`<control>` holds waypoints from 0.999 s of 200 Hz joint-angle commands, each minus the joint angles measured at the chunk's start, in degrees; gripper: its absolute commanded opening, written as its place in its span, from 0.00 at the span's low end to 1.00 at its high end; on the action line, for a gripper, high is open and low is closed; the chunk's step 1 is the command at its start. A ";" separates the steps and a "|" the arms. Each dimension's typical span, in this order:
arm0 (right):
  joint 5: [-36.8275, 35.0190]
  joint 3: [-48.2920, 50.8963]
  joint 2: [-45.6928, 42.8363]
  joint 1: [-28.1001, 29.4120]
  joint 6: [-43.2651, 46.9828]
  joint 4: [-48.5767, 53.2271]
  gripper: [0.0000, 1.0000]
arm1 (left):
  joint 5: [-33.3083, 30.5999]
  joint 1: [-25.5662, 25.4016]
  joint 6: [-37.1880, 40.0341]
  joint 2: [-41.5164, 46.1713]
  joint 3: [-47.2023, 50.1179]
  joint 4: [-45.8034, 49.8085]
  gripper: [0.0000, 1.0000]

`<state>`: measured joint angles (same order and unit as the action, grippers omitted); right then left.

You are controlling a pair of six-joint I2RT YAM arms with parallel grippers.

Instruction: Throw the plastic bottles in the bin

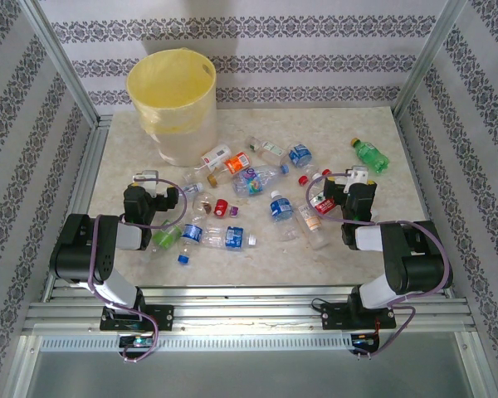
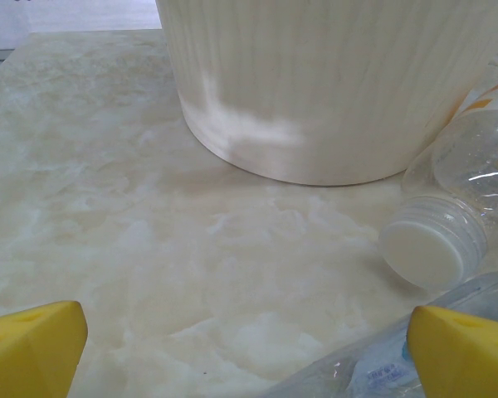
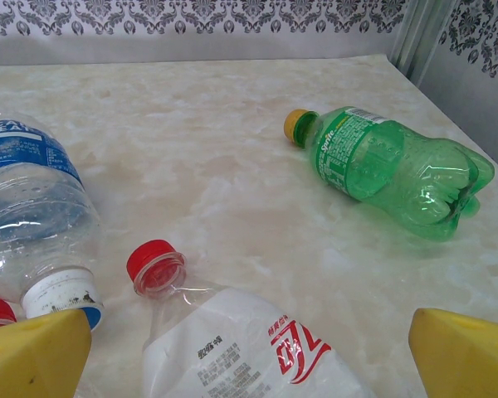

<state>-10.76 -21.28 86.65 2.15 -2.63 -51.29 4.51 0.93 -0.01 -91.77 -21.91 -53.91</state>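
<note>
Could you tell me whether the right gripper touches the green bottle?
Apart: the right wrist view shows bare table between right gripper and green bottle.

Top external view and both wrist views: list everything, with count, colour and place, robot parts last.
Round cream-white bin: one, yellow bag liner, far left of table.
Small clear plastic bottles: about sixteen; blue, red, orange or white labels; scattered mid-table.
Green plastic bottles: two, green; one far right, one beside the left arm.
Marbled beige table: one, under everything.
Left arm, right arm: two, black, near edge.
Left fingers, right fingers: yellow pads, both pairs open.
</note>
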 commanded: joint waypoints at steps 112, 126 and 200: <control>7.18 -10.69 -31.45 3.33 -1.75 44.50 0.98 | -4.05 0.57 -7.14 36.61 -2.69 30.09 0.99; 10.27 -13.07 -35.62 3.43 -4.66 51.63 0.98 | -3.64 0.57 -9.31 42.20 -4.72 37.22 1.00; 29.25 -29.73 -34.57 5.20 -16.43 90.44 0.98 | 12.10 -1.96 -20.65 51.54 -24.76 72.49 1.00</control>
<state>10.48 -47.29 48.99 5.89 -14.13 20.75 9.45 0.60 -14.57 -40.12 -42.37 2.66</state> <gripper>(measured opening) 0.980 0.997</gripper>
